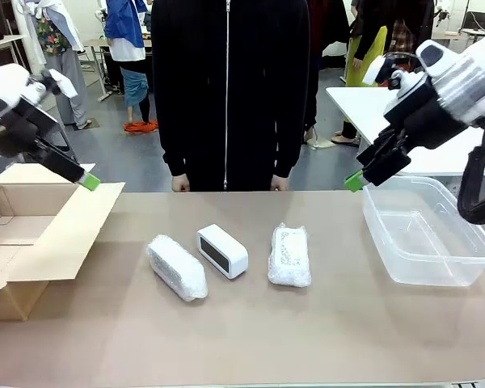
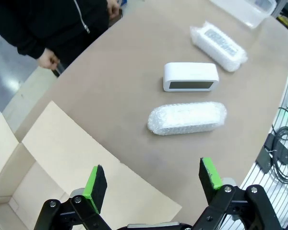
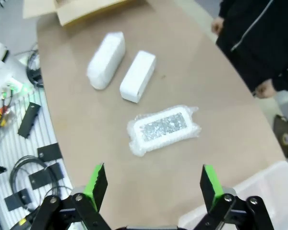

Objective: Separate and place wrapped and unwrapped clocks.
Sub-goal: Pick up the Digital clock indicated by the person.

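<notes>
- Front view: we see three clocks lying in a row on the table (image 1: 242, 339), between a cardboard box (image 1: 32, 234) on our left and a clear plastic tub (image 1: 436, 234) on our right.
- The left wrapped clock (image 1: 176, 267) lies nearest the box, the bare clock (image 1: 222, 250) just beside it, and the right wrapped clock (image 1: 289, 255) a little apart, towards the tub.
- The left gripper (image 1: 87, 181) hangs above the box and the right gripper (image 1: 356, 181) by the tub's far left corner. Both are well clear of the clocks. The person (image 1: 226, 89) stands at the far edge, hands down.
- Left wrist view: our left gripper (image 2: 153, 179) has its fingers spread wide with nothing between them. The left wrapped clock (image 2: 187, 118) lies closest ahead, past the box flap (image 2: 86, 158).
- Right wrist view: our right gripper (image 3: 153, 181) is likewise spread wide and empty, with the right wrapped clock (image 3: 164, 129) lying directly ahead.
- Judgement: sorting has not begun, and we are at the first reach.
- The next move calls for lowering one arm onto its nearest clock with the fingers across its narrow sides. The bubble wrap will likely give, so the squeeze should be firm.
</notes>
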You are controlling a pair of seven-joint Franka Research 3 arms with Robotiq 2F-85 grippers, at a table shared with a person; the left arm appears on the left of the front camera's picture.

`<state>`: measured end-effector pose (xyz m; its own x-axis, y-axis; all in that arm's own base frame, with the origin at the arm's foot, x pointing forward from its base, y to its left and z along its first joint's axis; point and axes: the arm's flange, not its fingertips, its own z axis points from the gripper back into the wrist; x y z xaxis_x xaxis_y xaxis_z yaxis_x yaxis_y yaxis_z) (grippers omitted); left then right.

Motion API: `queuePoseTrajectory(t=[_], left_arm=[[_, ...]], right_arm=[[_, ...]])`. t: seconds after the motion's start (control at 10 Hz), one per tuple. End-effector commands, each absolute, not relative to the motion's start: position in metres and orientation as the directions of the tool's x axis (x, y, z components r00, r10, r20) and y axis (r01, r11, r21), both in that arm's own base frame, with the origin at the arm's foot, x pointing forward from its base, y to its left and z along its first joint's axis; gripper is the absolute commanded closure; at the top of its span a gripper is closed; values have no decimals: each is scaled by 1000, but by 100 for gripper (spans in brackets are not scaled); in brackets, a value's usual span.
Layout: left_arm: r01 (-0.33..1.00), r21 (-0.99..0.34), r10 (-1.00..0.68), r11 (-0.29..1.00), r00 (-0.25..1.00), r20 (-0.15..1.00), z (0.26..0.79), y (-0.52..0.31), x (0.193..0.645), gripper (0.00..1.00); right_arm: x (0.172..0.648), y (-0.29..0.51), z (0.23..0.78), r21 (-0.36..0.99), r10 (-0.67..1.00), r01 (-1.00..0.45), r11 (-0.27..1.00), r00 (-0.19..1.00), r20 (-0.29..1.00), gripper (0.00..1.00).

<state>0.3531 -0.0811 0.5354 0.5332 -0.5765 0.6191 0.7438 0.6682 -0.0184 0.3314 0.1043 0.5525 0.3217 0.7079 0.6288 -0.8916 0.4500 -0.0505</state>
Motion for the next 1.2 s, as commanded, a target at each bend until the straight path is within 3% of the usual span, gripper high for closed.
queuePoseTrajectory(t=[0.0, 1.1], left_arm=[[777, -43, -559, 628, 489, 670, 535, -65, 338, 0], [809, -11, -576, 588, 428, 696, 545, -55, 319, 0]], right_arm=[[329, 96, 544, -34, 671, -898, 438, 302, 678, 0], [327, 84, 550, -32, 645, -914, 405, 261, 718, 0]])
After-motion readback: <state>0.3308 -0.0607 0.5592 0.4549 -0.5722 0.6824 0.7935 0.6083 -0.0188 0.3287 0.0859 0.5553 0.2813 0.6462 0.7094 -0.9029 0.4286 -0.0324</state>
